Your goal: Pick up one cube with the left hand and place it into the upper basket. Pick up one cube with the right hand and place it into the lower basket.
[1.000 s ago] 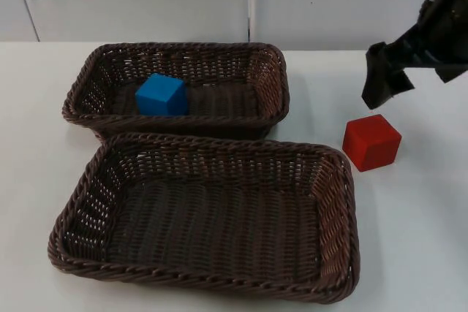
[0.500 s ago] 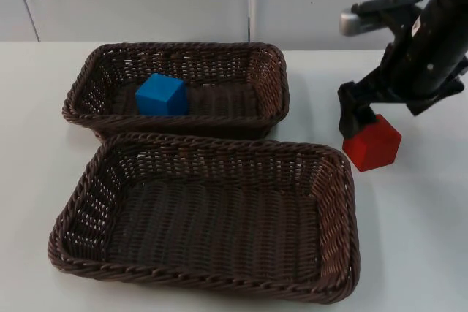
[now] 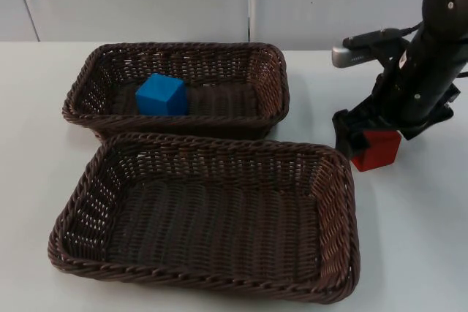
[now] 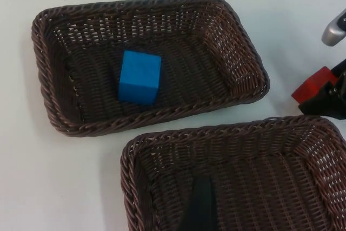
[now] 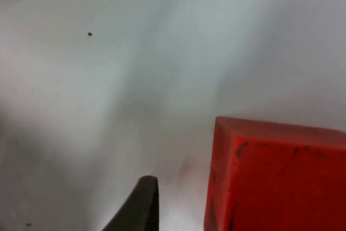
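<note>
Red cube (image 3: 377, 150) sits between the right gripper's (image 3: 365, 140) spread jaws, not yet clamped, right of the lower basket (image 3: 338, 180). Blue cube (image 3: 161, 95) already lies in the upper basket (image 3: 274, 60), so the left gripper (image 4: 201, 209) waits; its jaws I cannot tell.

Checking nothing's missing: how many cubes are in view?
2: a blue cube inside the upper basket, a red cube on the table under the right gripper.

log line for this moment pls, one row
left hand: waiting above lower basket | right hand: down at red cube on table, open | blue cube: in upper basket
</note>
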### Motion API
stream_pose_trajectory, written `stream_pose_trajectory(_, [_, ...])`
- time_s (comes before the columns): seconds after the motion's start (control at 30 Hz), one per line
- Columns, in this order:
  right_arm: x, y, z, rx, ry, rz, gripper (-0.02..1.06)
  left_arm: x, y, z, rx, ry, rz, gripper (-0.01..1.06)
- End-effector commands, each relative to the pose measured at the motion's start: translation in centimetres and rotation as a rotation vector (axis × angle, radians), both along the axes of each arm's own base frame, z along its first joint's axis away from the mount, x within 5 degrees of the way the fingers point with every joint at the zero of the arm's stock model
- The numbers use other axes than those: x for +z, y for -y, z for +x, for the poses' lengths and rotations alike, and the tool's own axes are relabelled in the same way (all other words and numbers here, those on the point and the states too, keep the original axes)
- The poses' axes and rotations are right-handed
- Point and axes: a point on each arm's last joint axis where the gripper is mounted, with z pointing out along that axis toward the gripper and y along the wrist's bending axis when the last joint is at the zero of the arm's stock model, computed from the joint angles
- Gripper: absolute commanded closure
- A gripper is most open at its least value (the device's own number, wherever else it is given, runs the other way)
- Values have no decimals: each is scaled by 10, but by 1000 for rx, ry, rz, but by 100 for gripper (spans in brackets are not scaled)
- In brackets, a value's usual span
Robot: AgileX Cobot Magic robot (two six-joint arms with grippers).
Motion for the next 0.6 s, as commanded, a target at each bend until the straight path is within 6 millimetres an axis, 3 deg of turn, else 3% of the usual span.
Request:
stream_pose_trajectory(0.0, [0,-2,1,-1,11,6,-1,1,1,-2,-2,2,-12,36])
stream_pose_trajectory(0.17, [0,-2,1,-14,9,10,2,1,1,-2,-2,2,-12,36])
stream_pose_trajectory(0.27, [0,-1,2,-1,15,-5,19,1,1,-2,-2,2,-12,36])
stream_pose_trajectory(0.3, [0,-1,2,-1,15,-5,19,1,1,-2,-2,2,-12,36])
stream_pose_trajectory(0.43, [0,-1,1,1,12,-9,55,1,1,-2,-2,2,-12,36])
stream_pose_trajectory(0.47, [0,-1,1,1,12,-9,55,1,1,-2,-2,2,-12,36])
stream_pose_trajectory(0.57, [1,-1,1,1,12,-9,83,1,1,-2,-2,2,-12,36])
